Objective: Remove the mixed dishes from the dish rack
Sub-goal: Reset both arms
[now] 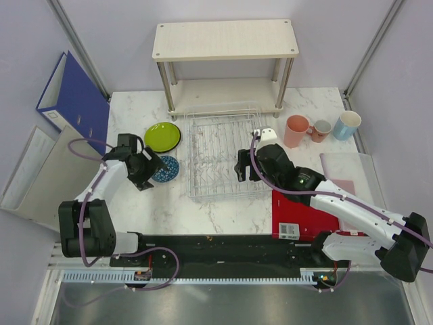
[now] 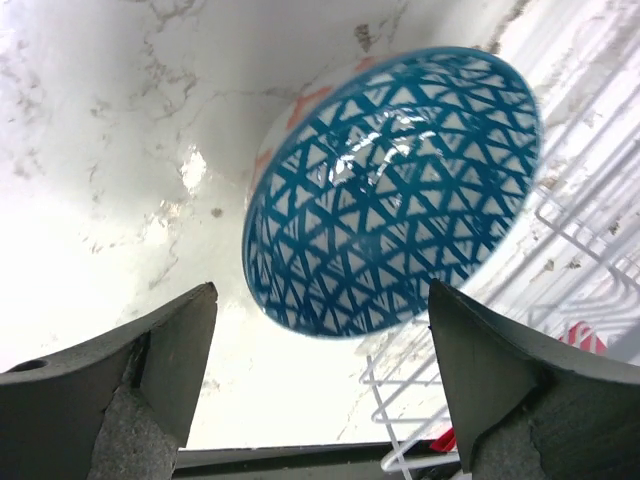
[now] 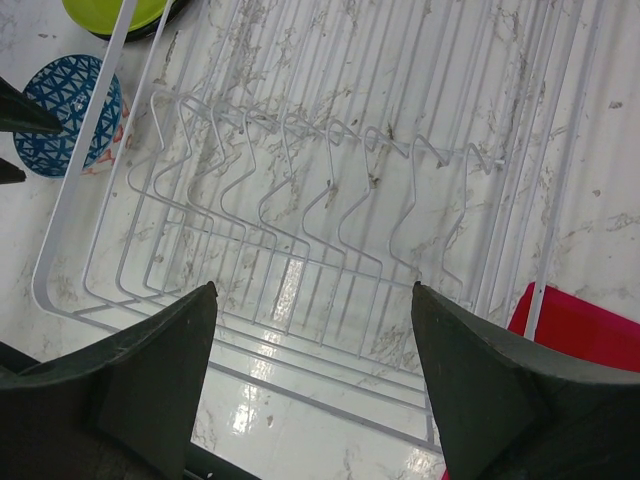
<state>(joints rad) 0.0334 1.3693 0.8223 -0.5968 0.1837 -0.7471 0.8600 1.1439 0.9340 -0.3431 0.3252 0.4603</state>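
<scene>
The dish rack (image 1: 218,145) stands mid-table with nothing in it; the right wrist view shows only its bare wires (image 3: 300,190). A small bowl (image 1: 166,169) with a blue triangle pattern sits on the marble just left of the rack. My left gripper (image 1: 150,167) is open right beside it, and the bowl (image 2: 390,190) lies just past the fingertips (image 2: 322,300). A lime-green plate (image 1: 162,137) lies behind the bowl, with a dark rim (image 3: 140,33) under it. My right gripper (image 1: 240,166) hangs open over the rack's near half (image 3: 312,292). Pink cup (image 1: 295,131), terracotta mug (image 1: 321,130) and light blue cup (image 1: 347,124) stand right of the rack.
A beige two-tier shelf (image 1: 223,40) stands behind the rack. A blue binder (image 1: 74,101) and papers (image 1: 40,169) lie at the left. A red flat object (image 1: 298,213) sits near the front right, under my right arm, with a clear sheet (image 1: 348,166) beyond it.
</scene>
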